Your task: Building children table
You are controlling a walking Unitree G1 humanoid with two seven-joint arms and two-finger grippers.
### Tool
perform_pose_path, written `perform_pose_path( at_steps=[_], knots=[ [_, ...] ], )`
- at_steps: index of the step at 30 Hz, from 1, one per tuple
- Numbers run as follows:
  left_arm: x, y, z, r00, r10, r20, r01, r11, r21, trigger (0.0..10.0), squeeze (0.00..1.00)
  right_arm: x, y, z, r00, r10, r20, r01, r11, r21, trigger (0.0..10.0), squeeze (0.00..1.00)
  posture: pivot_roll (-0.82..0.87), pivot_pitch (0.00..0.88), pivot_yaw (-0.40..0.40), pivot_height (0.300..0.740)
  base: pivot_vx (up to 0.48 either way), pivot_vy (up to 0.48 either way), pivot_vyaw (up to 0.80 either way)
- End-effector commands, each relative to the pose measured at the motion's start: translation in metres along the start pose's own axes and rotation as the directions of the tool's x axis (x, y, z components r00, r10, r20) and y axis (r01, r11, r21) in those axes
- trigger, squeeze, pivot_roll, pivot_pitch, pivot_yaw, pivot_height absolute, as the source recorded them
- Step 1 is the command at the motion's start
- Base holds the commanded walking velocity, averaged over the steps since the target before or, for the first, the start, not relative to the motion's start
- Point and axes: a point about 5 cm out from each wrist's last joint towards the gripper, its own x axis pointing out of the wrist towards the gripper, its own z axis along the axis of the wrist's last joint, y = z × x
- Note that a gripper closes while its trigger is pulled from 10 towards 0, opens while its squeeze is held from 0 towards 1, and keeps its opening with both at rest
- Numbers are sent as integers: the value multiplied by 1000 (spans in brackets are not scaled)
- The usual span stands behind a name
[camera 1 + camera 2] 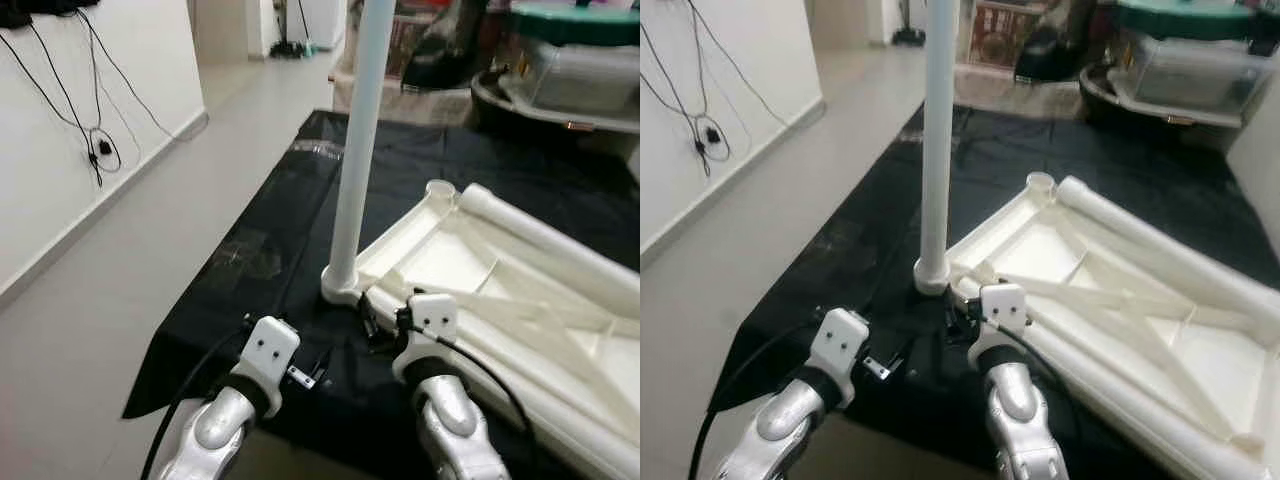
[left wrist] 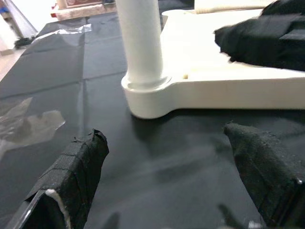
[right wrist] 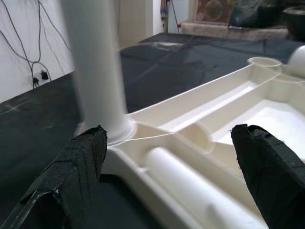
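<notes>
Lying upside down on the black cloth (image 1: 240, 290), the white table top (image 1: 1200, 365) is showing its ribbed underside, with one leg (image 1: 356, 150) standing upright in the corner socket at about ten o'clock of the panel and further loose legs (image 1: 1160, 235) resting across it. Hovering just beside that socket, the right gripper (image 3: 171, 157) is holding its fingers wide apart over the panel's rim; the left gripper (image 2: 167, 167), at eight o'clock of the socket, is likewise spread and holding nothing. Judging the risk: the upright leg is possibly only partly seated, so a sideways nudge from either wrist could be tipping it out. Wall cables (image 1: 95, 140) are hanging at far left.
</notes>
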Motion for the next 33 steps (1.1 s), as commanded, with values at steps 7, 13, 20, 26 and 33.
perform_pose_path(
  at_steps=[7,13,20,26,33],
  knots=[
    [2,-7,-4,999,-34,-22,34,999,4,10000,0,-4,-6,-3,1000,-16,-17,16,1000,19,10000,0,54,63,-38,740,0,-480,0],
    [2,-7,-5,1000,-22,-19,22,1000,-16,10000,0,-4,-6,-2,1000,-4,-9,4,999,39,10000,0,57,61,-37,740,0,-442,0],
    [1,-6,-4,1000,-16,-14,16,999,-32,10000,0,1,-8,10,999,7,46,-11,997,76,10000,0,64,57,-38,740,0,-36,0],
    [-1,-6,-4,1000,-17,-12,17,999,-39,10000,0,27,-22,54,982,-39,183,21,995,99,10000,0,63,54,-39,740,0,0,0],
    [-2,-7,-4,1000,-21,-15,20,999,-44,10000,0,60,-81,81,920,-368,132,379,923,-67,10000,0,72,54,-42,740,0,0,0]
  ],
)
